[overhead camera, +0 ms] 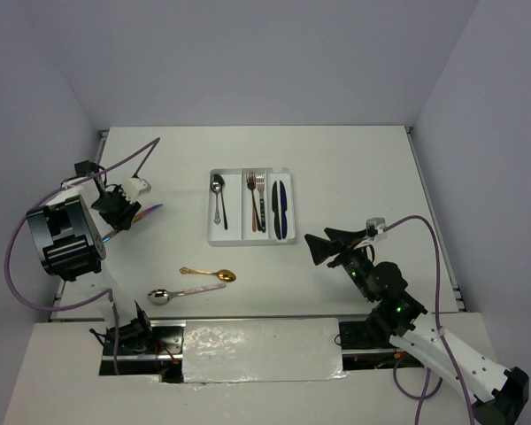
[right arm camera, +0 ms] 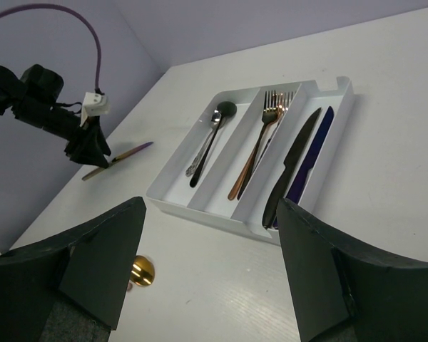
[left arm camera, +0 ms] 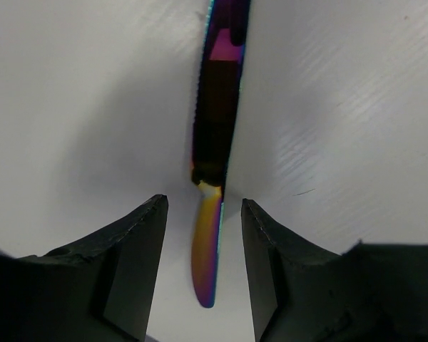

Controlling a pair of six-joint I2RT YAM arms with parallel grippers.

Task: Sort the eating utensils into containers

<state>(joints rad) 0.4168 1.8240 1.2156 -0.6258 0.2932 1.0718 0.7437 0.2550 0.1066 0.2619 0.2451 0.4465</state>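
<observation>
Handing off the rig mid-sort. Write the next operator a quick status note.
Left tool: open, jaws either side of the rainbow knife on the table, not gripping.
Right tool: open, empty, beside the tray.
Done: two spoons in the left slot, forks in the middle, two knives in the right.
To do: rainbow knife, gold spoon, silver spoon, all on the table.

I note black arms: left arm (overhead camera: 66, 235), right arm (overhead camera: 385, 297) with white lower link (overhead camera: 451, 359). Purple cable (overhead camera: 9, 266) runs along each. On left gripper (left arm camera: 203, 203), matte black wedge fingers (left arm camera: 128, 271). Green lights (overhead camera: 395, 309) on right.
</observation>
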